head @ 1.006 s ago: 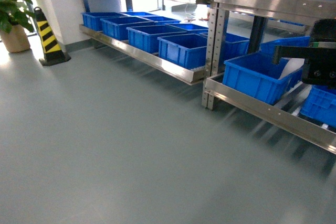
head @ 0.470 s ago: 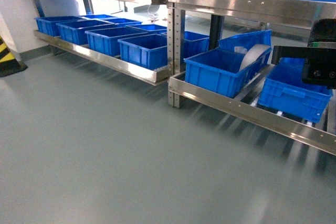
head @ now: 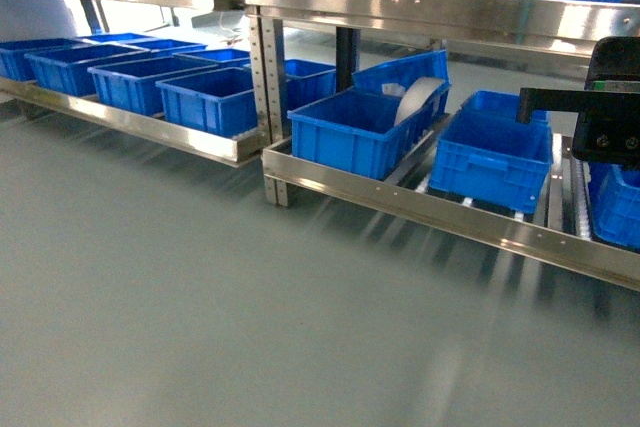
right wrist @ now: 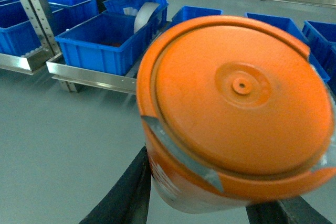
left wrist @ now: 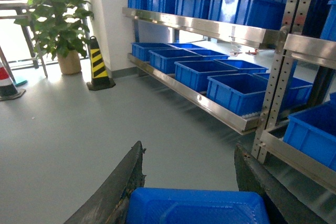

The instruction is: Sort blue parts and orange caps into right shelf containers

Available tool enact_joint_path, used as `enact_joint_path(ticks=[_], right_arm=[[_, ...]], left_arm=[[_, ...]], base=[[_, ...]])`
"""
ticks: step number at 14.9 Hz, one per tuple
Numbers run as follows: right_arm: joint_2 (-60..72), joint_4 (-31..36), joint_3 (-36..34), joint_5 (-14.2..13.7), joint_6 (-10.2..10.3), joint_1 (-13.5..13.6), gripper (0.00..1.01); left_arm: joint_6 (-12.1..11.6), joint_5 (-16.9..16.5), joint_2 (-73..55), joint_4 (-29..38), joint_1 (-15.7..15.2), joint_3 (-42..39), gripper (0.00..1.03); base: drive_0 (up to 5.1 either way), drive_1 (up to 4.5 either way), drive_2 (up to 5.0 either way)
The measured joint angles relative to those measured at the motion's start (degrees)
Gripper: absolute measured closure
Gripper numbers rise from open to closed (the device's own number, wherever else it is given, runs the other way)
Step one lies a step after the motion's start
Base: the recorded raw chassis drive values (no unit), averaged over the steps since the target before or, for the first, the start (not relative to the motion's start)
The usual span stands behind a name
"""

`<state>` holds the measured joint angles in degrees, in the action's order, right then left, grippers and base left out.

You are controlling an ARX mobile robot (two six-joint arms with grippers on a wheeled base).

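Pinched between the dark fingers of my left gripper [left wrist: 189,148] is a blue part [left wrist: 194,205], seen at the bottom of the left wrist view. My right gripper [right wrist: 210,192] is shut on an orange cap [right wrist: 236,108] with white print on its side; the cap fills most of the right wrist view. Ahead, on the low right rack, stand the right shelf containers: blue crates [head: 345,132], [head: 490,162] and, partly cut off, one at the edge [head: 615,207]. A black piece of my right arm [head: 610,107] juts in at the head view's right edge.
A tilted crate [head: 400,72] behind holds a white roll [head: 420,97]. A steel upright [head: 265,77] divides the racks; more blue crates [head: 205,97] line the left rack. A potted plant [left wrist: 55,14] and a yellow-black cone [left wrist: 98,66] stand by the wall. Grey floor lies in front.
The head view has swung right: racks and crates slid left, the plant and striped cone dropped out, and more of the right rack shows. The black arm piece stays at the right edge.
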<state>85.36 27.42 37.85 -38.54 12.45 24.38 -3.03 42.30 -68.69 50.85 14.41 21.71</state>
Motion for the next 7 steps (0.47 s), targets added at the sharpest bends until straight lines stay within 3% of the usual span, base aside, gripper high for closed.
enact_joint_path(ticks=[7], right_arm=[[0.0, 0.0, 0.0, -0.02, 0.0, -0.02, 0.6]], left_arm=[[0.0, -0.09, 0.0, 0.0, 0.04, 0.0, 0.62]], base=[[-1.5, -1.55, -1.5]])
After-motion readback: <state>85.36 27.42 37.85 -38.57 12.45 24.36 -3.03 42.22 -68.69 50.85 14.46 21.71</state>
